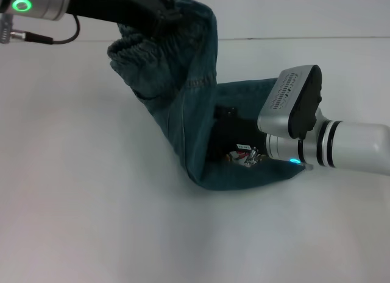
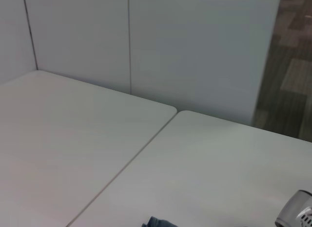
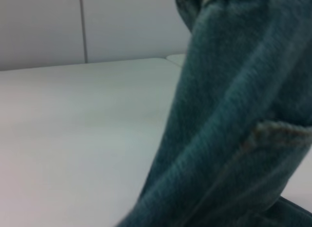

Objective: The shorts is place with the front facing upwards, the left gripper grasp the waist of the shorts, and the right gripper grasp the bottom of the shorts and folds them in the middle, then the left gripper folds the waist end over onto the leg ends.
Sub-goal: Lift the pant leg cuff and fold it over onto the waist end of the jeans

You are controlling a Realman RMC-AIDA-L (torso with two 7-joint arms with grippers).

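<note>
Head view: black green-lit left gripper point(image 1: 159, 20) clamps the blue-green denim shorts point(image 1: 189, 106) by the ruched waist point(image 1: 137, 55), lifted for folding; label-bearing right gripper point(image 1: 234, 140) is buried in fabric, can't tell its grip.

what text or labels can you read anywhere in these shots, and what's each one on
None can be read.
Rows of vent holes run along the silver camera housing on the right arm's wrist: not lettering.
A small white label sits on the right gripper, tucked inside the fold of the shorts: its text is illegible.
The left gripper and both wrist views show no lettering.
</note>
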